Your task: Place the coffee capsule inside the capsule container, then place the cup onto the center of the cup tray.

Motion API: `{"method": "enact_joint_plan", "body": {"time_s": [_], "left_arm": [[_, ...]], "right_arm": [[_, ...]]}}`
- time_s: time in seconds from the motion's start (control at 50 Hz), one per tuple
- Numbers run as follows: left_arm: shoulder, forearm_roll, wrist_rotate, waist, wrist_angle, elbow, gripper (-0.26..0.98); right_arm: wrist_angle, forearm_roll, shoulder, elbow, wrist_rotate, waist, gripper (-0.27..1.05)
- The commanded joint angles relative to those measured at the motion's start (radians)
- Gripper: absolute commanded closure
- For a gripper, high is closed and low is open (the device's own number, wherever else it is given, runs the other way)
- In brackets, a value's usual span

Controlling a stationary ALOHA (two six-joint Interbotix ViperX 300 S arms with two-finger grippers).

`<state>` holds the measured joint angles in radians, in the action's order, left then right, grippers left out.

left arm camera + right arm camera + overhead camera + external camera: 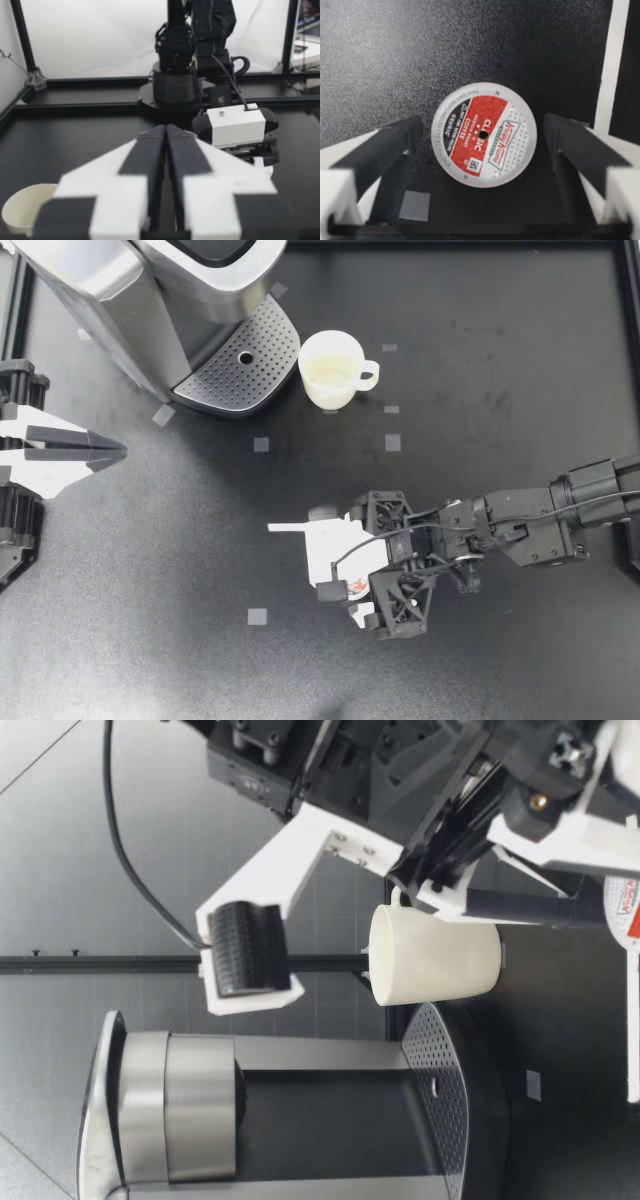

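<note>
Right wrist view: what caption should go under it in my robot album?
My open right gripper hovers over the coffee capsule lying lid-up on the dark table.

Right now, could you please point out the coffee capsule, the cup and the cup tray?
coffee capsule [484, 134]: right wrist view, centre of its printed lid.
cup [331, 368]: top view, inside bottom of the cup.
cup tray [228, 378]: top view, bare perforated plate.

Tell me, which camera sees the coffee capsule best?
The right wrist view. The capsule lies there whole, lid up, between the open fingers of the right end effector. The top view shows only a red scrap under that end effector, the low view a sliver, and the left wrist view none of it.
</note>
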<state>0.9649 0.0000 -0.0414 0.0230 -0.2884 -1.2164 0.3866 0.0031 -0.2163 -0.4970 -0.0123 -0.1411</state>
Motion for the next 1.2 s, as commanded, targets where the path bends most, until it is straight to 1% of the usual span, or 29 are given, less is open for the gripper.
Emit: {"method": "enact_joint_plan", "body": {"time_s": [0.0, 0.2, 0.4, 0.48, 0.76, 0.86, 0.96, 1.02, 1.1, 1.18], "left_arm": [[-0.003, 0.002, 0.002, 0.002, -0.005, 0.012, 0.61], [-0.003, 0.003, 0.002, 0.0, -0.005, 0.012, 0.61], [-0.005, 0.003, 0.002, 0.002, -0.005, 0.012, 0.61], [-0.003, 0.002, 0.002, 0.002, -0.005, 0.014, 0.61], [-0.009, 0.003, 0.006, 0.002, -0.005, 0.021, 0.61], [-0.032, -0.005, 0.014, 0.02, -0.005, 0.038, 0.61], [-0.089, -0.034, 0.017, 0.06, 0.003, 0.081, 0.61], [-0.141, -0.061, 0.017, 0.092, 0.057, 0.13, 0.61], [-0.201, -0.067, 0.015, 0.114, 0.198, 0.215, 0.61], [-0.259, -0.064, 0.014, 0.12, 0.396, 0.331, 0.61]], "right_arm": [[-0.006, -0.002, 0.015, 0.023, -0.002, 0.002, -0.1], [-0.006, -0.002, 0.012, 0.028, 0.0, 0.005, 0.03], [-0.005, -0.002, 0.014, 0.032, 0.003, 0.008, 0.23], [-0.005, -0.002, 0.02, 0.032, 0.003, 0.008, 0.28], [0.002, 0.002, 0.069, 0.031, -0.011, 0.009, 0.3], [0.002, 0.009, 0.094, 0.031, -0.02, 0.008, 0.3], [0.003, 0.014, 0.117, 0.031, -0.051, 0.008, 0.3], [0.005, 0.014, 0.124, 0.029, -0.075, 0.008, 0.3], [0.011, 0.012, 0.13, 0.021, -0.101, 0.008, 0.3], [0.012, 0.011, 0.13, 0.008, -0.112, 0.008, 0.3]]}}
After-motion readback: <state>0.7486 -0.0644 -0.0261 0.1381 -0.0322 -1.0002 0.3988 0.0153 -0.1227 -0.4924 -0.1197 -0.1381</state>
